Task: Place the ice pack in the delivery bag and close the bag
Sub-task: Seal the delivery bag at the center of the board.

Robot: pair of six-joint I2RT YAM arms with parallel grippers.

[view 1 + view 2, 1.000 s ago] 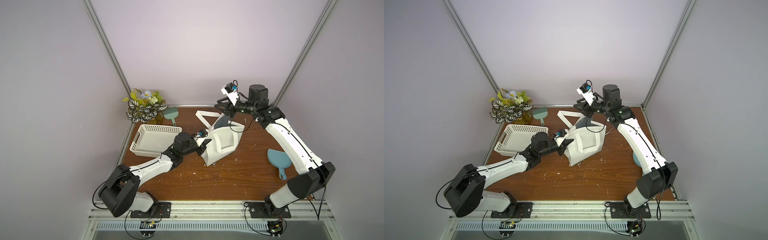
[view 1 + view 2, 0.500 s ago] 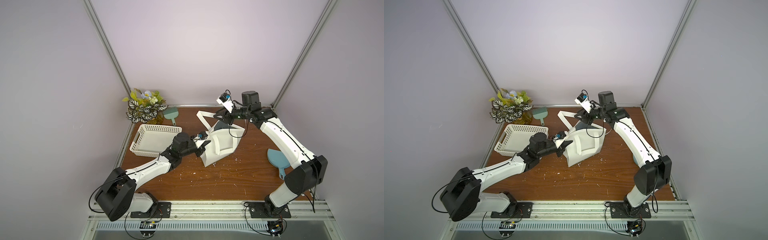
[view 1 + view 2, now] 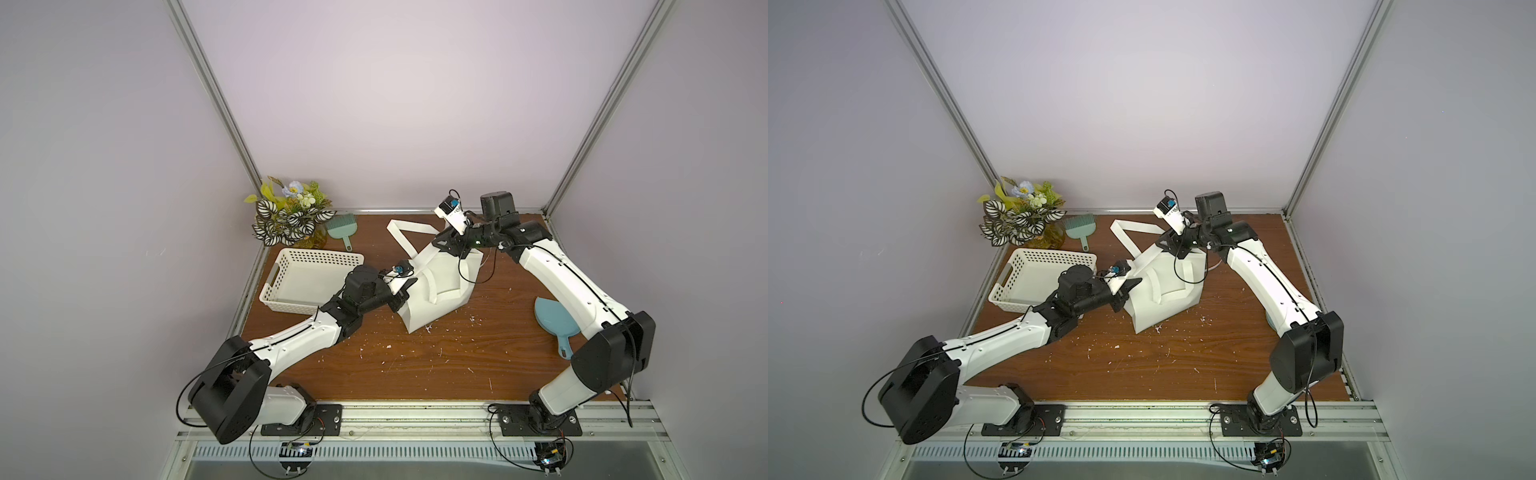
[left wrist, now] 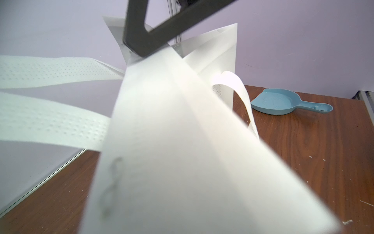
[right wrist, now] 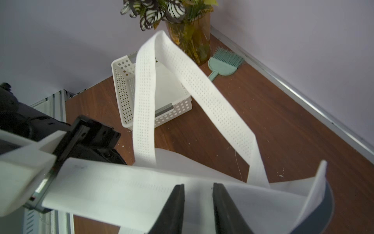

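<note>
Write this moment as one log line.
left pincer: shut on delivery bag | right pincer: open at its rim | ice pack: not seen

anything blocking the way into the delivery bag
Yes: the delivery bag's top flap seems to lie across its mouth, stretched between the left gripper and right gripper. The ice pack is not in view.

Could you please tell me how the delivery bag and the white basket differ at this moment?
The delivery bag is soft fabric with loop handles; the basket is rigid, perforated plastic. The bag leans at a slant; the basket sits flat on the table. The left gripper is shut on the bag; no gripper holds the basket. Both are white.
</note>
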